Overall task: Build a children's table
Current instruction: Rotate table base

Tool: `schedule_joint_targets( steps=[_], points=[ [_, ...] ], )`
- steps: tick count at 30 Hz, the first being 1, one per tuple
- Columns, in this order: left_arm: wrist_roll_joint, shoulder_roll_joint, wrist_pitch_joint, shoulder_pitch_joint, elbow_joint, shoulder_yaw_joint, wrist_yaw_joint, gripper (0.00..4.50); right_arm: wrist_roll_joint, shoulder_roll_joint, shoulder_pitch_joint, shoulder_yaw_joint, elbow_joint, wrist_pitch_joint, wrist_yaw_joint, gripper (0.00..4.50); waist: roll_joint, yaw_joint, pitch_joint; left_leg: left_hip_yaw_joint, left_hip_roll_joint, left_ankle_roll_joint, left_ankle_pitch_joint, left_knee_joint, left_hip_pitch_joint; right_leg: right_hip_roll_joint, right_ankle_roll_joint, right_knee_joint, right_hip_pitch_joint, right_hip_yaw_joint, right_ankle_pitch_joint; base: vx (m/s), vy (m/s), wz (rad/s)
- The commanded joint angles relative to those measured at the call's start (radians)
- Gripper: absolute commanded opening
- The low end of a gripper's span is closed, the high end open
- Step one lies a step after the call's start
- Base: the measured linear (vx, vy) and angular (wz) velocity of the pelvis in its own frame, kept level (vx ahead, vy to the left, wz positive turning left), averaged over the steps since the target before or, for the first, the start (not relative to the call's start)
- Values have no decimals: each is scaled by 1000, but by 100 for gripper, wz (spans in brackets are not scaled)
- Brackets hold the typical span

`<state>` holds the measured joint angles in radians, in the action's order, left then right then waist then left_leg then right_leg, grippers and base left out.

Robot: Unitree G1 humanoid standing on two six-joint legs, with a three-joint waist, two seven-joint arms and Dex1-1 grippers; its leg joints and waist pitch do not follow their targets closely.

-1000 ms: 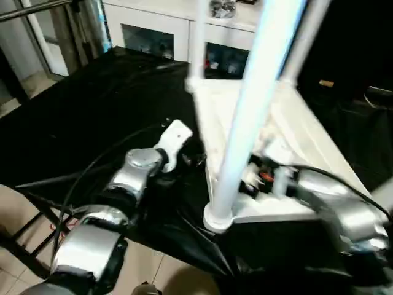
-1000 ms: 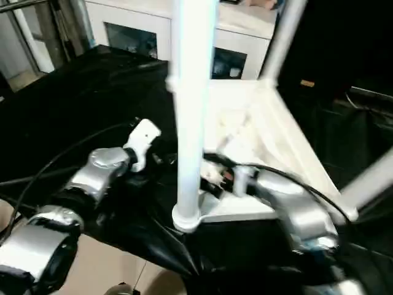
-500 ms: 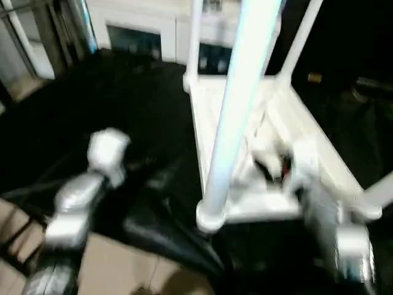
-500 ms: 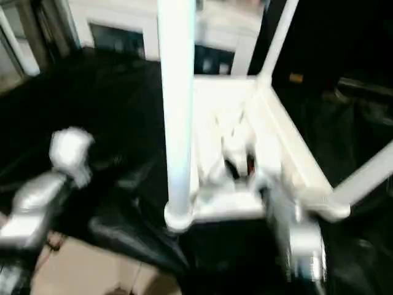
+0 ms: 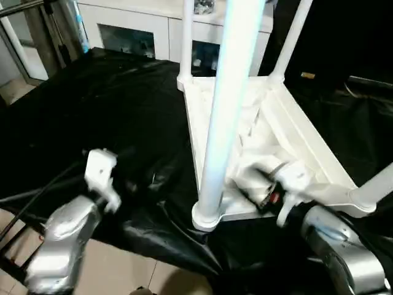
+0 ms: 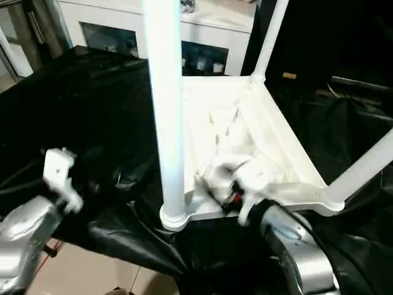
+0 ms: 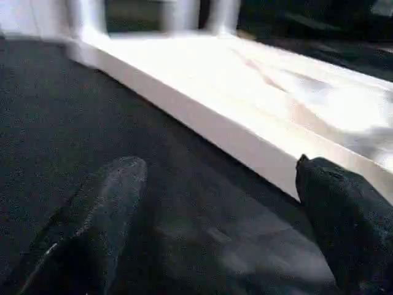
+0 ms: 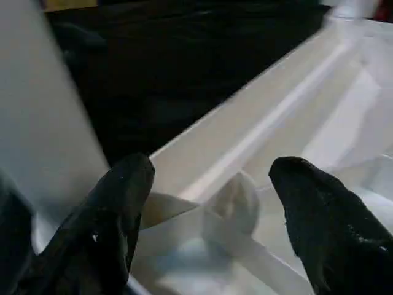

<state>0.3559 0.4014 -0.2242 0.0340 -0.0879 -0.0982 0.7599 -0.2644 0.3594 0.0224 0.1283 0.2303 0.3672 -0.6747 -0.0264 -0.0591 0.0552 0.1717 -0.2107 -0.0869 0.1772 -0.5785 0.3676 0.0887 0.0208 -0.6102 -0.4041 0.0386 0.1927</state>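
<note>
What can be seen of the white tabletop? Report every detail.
The white tabletop looks like plastic and lies upside down on the black cloth, ribbed underside up. Legs stand in its four rounded corner sockets. The right gripper, fingers open, hovers over its near end; the left gripper, also open, sits beside its long edge.

A black sheet (image 5: 92,104) covers the work surface, wrinkled and glossy where it folds over the near edge. Beyond it stands a white cabinet (image 5: 153,27) with glass doors, small items dim behind the panes. Pale floor tiles (image 5: 132,276) show below the sheet. A metal frame (image 5: 37,24) rises at the far left.
</note>
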Motion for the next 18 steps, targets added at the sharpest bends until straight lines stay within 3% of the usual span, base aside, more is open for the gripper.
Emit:
schedule_joint_targets(
  steps=[1,2,3,5,6,9,12,14,16,17,18],
  points=[
    [50,53,-51,32,-59,9,93,442,-6,16,34,4,-5,15,-41,350,10,-1,-54,2,-11,2,309,76,-5,20,-162,71,36,-29,209,0,0,0],
    [65,74,-59,46,-71,13,114,442,-15,20,41,9,-6,22,-56,350,14,2,-50,3,-12,3,328,78,-8,20,-160,75,32,-31,238,0,0,0],
    [90,99,-78,64,-92,18,141,442,-27,31,48,25,-3,28,-84,350,7,3,-49,4,-13,4,338,78,-9,19,-159,77,31,-30,253,0,0,0],
    [123,130,-106,93,-127,19,170,442,-44,52,62,62,5,34,-140,350,10,-2,-48,3,-15,0,337,79,-11,22,-153,76,29,-32,269,0,0,0],
    [126,135,-109,102,-140,15,168,442,-47,56,73,80,4,38,-160,350,4,-2,-48,5,-15,-1,339,79,-12,21,-150,79,29,-32,272,0,0,0],
    [155,137,-152,126,-200,-12,159,442,-40,48,112,118,-19,36,-196,350,5,-3,-53,3,-15,-7,322,78,-12,22,-151,72,32,-32,239,0,0,0],
    [194,152,-188,142,-254,-13,161,442,-36,33,146,147,-42,37,-225,350,-4,-1,-54,4,-13,-3,293,76,-8,21,-162,67,36,-31,203,0,0,0],
    [200,159,-198,141,-274,-5,153,442,-38,20,173,164,-63,38,-238,350,-2,1,-55,5,-13,0,283,74,-10,21,-169,65,35,-31,191,0,0,0],
    [183,150,-187,124,-273,5,134,442,-15,-11,206,177,-105,17,-215,350,-2,2,-57,6,-12,-2,270,73,-10,20,-168,64,36,-31,179,0,0,0],
    [185,143,-192,116,-277,11,128,442,8,-41,228,181,-139,7,-178,350,4,1,-57,5,-11,-8,268,73,-11,20,-170,63,35,-32,175,0,0,0],
    [189,138,-197,110,-284,19,125,442,40,-74,250,179,-179,0,-118,350,1,5,-57,5,-10,-19,264,74,-11,20,-174,62,34,-31,180,0,0,0]
  ],
)
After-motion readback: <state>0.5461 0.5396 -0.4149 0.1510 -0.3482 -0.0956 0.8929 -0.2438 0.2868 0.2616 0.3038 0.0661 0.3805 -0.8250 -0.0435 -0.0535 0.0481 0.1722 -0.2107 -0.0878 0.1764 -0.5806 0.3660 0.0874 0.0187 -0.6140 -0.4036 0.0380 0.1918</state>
